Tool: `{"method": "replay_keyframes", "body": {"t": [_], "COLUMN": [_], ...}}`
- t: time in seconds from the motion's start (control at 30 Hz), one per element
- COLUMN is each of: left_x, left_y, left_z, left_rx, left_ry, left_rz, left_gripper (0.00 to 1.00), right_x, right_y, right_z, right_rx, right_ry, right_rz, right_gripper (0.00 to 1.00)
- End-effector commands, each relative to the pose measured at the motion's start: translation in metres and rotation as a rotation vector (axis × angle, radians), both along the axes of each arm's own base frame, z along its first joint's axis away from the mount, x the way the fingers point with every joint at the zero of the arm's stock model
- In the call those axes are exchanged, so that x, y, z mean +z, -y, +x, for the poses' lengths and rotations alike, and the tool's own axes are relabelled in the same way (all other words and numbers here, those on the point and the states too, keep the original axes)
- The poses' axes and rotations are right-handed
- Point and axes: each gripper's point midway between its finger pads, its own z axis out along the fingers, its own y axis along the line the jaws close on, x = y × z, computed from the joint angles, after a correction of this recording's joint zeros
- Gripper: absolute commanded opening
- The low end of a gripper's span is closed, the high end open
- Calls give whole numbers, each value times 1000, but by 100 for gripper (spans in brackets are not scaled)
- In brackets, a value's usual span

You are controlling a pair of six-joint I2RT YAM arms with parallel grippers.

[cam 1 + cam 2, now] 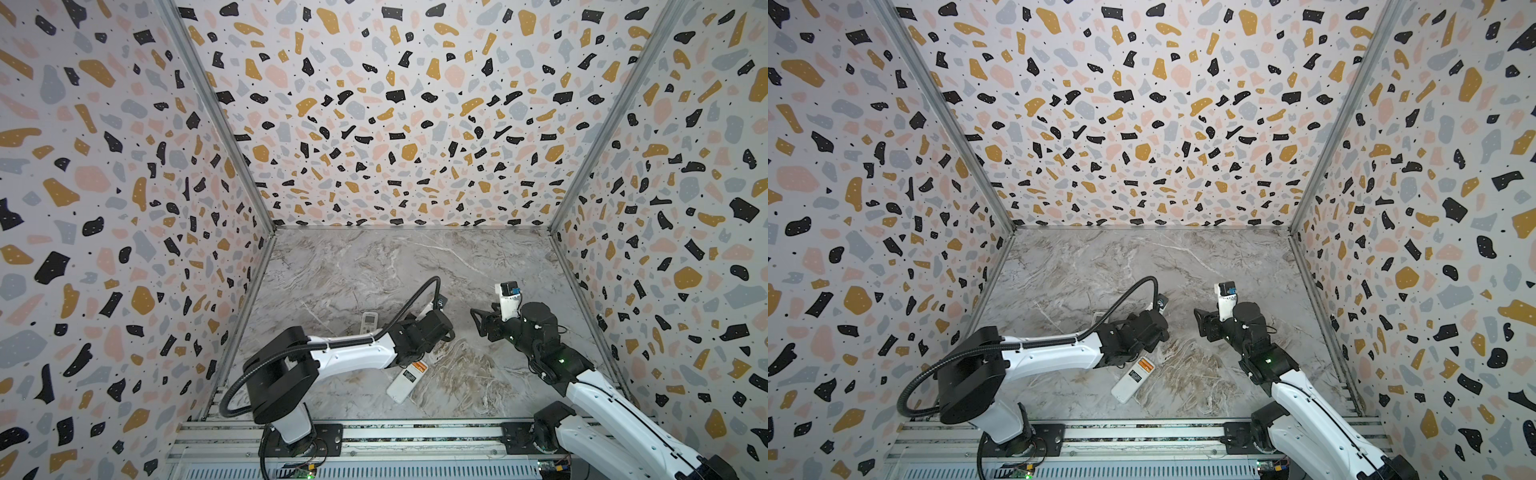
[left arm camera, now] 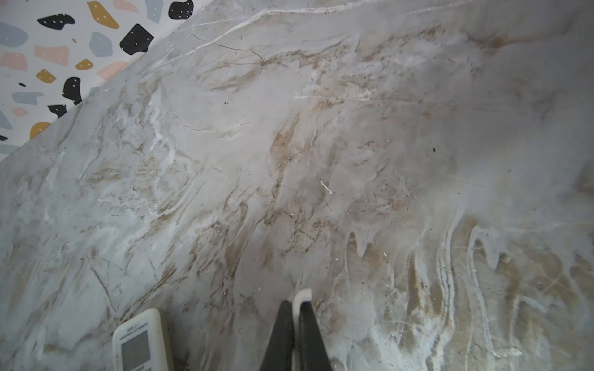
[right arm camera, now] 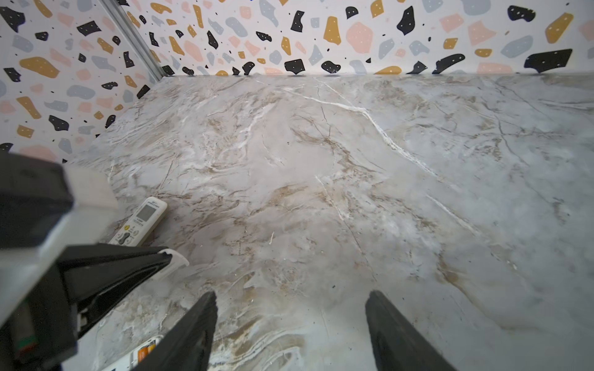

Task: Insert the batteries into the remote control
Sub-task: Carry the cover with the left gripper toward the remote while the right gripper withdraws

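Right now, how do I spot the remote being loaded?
On the marble table, look beside the left arm, toward the front rail. The white remote there lies face down, orange batteries showing; the other remote shows its screen.

Robot lab booth, terrazzo-print walls (image 1: 395, 124)

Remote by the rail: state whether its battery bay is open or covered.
Open. In both top views the remote lies back up with orange batteries exposed; the left tool pinches a thin white piece, possibly its cover.
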Motion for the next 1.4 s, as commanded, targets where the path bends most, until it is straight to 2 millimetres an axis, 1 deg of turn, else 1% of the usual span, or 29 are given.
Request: {"method": "replay_keyframes", "body": {"t": [0.0,0.17,0.27,0.37,0.47,0.6,0.77,0.87,0.9,1.0,1.1,1.13,1.2,1.23,1.3,1.37], "left_x": [-1,-23,-34,-43,-49,-57,-70,-66,-61,-41,-21,-17,-14,-14,-19,-25], "left_y": [1,24,34,39,41,48,54,59,60,63,61,58,52,49,42,35], "left_z": [3,-8,-15,-20,-25,-37,-54,-62,-63,-69,-80,-87,-105,-118,-140,-158], "left_rx": [14,-40,-61,-74,-90,-138,-196,-218,-223,-239,-269,-282,-317,-341,-368,-375], "left_ry": [61,42,67,71,73,50,-22,-56,-62,-77,-115,-141,-218,-270,-377,-461], "left_rz": [110,171,244,278,304,301,261,206,185,121,47,22,-42,-84,-162,-231], "left_gripper": [0,3,5,6,9,16,25,35,38,42,57,60,62,62,62,62], "right_x": [-2,-6,-6,-4,-2,1,1,0,0,-3,-7,-9,-11,-12,-16,-20], "right_y": [7,16,20,23,26,29,31,32,33,33,33,34,33,33,32,29], "right_z": [-4,-2,-2,-1,0,1,1,1,2,2,3,4,4,4,5,5], "right_rx": [-12,-27,-37,-38,-45,-50,-52,-54,-56,-55,-59,-60,-59,-55,-48,-35], "right_ry": [-35,-41,-36,-27,-21,-14,-15,-21,-21,-30,-42,-48,-54,-58,-72,-89], "right_rz": [19,17,13,11,6,4,-3,-8,-8,-13,-21,-26,-27,-28,-31,-36], "right_gripper": [75,75,75,75,75,74,74,74,74,74,74,74,75,75,75,75]}}
